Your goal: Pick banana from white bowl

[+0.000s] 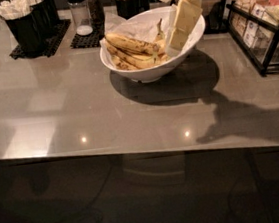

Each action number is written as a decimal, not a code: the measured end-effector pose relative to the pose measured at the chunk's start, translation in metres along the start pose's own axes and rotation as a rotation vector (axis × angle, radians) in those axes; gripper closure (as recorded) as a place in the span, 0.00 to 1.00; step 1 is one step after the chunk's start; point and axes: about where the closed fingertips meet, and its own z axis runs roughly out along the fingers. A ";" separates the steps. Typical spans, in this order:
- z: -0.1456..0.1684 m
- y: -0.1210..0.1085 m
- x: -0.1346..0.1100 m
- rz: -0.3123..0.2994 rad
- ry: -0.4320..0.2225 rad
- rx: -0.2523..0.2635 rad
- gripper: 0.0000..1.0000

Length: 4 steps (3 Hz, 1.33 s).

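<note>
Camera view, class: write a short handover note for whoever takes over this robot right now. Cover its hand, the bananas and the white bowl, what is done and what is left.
Hand: above the right side of the white bowl, tip close beside the bananas. Whether it grips one cannot be told.
Things: the bananas lie bunched on the paper lining, in the bowl's left and middle. The bowl stands on the grey counter.
Done: the hand is above the bowl.
Left: secure one banana and lift it clear of the bowl. None is raised yet.
</note>
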 end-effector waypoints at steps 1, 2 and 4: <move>0.035 -0.022 -0.022 -0.023 -0.030 -0.060 0.00; 0.038 -0.029 -0.026 -0.025 -0.044 -0.043 0.00; 0.056 -0.049 -0.030 0.014 -0.079 -0.036 0.00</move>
